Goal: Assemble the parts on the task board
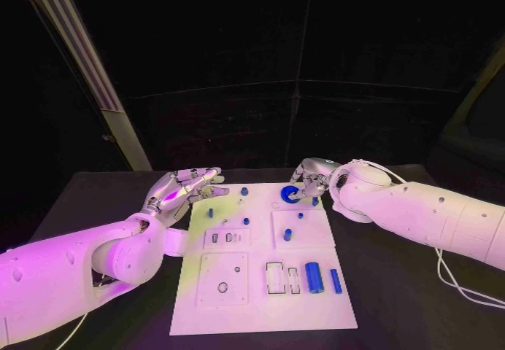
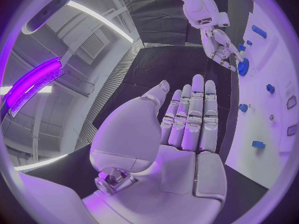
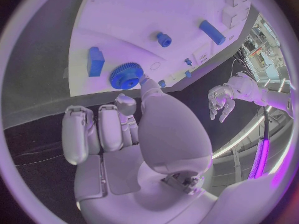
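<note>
- Surface: a black table (image 1: 105, 197) carries the white task board (image 1: 263, 306), which lies lengthwise away from the robot in the middle of the table.
- Room: dark cloth walls stand behind the table; a pale slanted beam (image 1: 90, 80) rises at the far left in the head view.
- Board layout: raised square plates and cut-out slots (image 1: 281, 278) occupy the near half; small blue parts sit across the far half.
- Blue gear (image 1: 290, 193): it lies at the far right corner of the board, teeth visible all round its rim in the right wrist view (image 3: 126, 76).
- Large blue cylinder (image 1: 314, 277) and thin blue bar (image 1: 336, 281): both lie side by side on the near right of the board, just beside the slots.
- Small blue peg (image 1: 287, 234): it lies on the square plate at mid-right.
- Right hand (image 1: 314, 179): it is over the far right corner of the board; a fingertip (image 3: 144, 80) touches the gear's edge, the other fingers are curled back, and a firm hold on the gear cannot be confirmed.
- Left hand (image 1: 190, 188): it hovers at the board's far left edge, fingers straight and apart, holding nothing (image 2: 187, 119).
</note>
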Robot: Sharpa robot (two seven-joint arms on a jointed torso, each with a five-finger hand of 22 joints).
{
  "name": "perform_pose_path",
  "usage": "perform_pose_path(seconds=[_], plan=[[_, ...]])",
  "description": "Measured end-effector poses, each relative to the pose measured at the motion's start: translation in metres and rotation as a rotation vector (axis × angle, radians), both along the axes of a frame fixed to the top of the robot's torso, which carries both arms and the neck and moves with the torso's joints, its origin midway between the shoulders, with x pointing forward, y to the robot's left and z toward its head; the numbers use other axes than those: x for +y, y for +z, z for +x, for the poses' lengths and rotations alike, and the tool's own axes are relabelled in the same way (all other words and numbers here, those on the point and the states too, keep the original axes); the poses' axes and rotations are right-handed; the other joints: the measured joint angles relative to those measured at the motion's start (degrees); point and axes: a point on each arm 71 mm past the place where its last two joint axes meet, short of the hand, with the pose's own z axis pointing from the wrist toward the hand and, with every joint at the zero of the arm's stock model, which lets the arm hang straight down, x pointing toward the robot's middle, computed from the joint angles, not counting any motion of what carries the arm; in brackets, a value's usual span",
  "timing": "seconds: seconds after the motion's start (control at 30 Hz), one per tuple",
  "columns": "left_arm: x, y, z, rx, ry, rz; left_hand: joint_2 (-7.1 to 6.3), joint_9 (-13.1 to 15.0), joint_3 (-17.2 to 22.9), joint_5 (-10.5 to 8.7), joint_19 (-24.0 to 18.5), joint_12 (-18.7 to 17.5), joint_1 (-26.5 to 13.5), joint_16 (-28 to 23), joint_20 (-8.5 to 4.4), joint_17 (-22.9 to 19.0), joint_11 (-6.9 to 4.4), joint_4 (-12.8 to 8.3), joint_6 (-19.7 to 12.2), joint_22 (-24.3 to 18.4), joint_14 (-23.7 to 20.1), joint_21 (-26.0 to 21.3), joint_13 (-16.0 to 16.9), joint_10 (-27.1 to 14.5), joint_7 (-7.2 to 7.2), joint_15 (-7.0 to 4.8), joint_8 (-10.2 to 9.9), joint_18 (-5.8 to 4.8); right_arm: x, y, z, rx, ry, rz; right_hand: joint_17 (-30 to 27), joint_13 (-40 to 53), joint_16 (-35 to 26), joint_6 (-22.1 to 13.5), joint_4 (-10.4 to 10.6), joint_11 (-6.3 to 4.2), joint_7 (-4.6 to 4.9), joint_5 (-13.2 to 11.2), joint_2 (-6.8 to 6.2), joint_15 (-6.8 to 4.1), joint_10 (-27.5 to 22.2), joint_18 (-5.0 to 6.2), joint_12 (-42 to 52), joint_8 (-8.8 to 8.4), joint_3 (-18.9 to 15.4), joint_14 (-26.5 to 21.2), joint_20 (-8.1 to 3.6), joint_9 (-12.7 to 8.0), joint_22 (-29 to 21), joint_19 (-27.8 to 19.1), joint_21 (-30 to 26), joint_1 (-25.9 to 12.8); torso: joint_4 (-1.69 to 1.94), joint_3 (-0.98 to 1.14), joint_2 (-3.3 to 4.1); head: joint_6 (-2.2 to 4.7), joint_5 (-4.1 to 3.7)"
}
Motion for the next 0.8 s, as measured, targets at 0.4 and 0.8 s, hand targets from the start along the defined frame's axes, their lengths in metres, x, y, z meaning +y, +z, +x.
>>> perform_pose_path(seconds=[0.4,0.8], plan=[[0.0004,-0.0003,0.0006,0.001,0.002,0.002,0.0,0.0,0.0,0.0,0.0,0.0,0.0,0.01,0.0,-0.01,0.0,0.0,0.0,0.01,0.0,0.0,0.01,0.0,0.0,0.0,0.0,0.0,0.001,-0.0029,0.0032,0.009,0.005,-0.034,1.29,1.78,0.67,0.42,0.0,-0.41,-0.42,0.5,0.56,0.0,0.41,0.01,1.31,0.92,0.0,0.0,-0.19,0.12,-0.01,0.4,0.45,0.56,-0.07,0.0,0.0,-0.37,0.15],[0.0012,-0.0007,0.0014,0.002,0.004,0.004,0.0,0.0,0.24,0.0,0.0,0.0,0.0,-0.33,0.0,0.05,0.0,-0.24,0.0,-0.04,0.0,0.0,0.01,0.0,0.0,0.0,0.0,0.0,0.0038,-0.004,0.0042,0.025,0.016,-0.05,2.64,3.47,1.61,2.09,-0.04,-0.6,-0.79,0.99,1.75,0.0,1.04,0.02,2.56,1.92,0.04,0.0,-0.42,0.22,-0.01,1.01,0.67,1.75,-0.08,0.0,0.0,-0.64,0.41]])
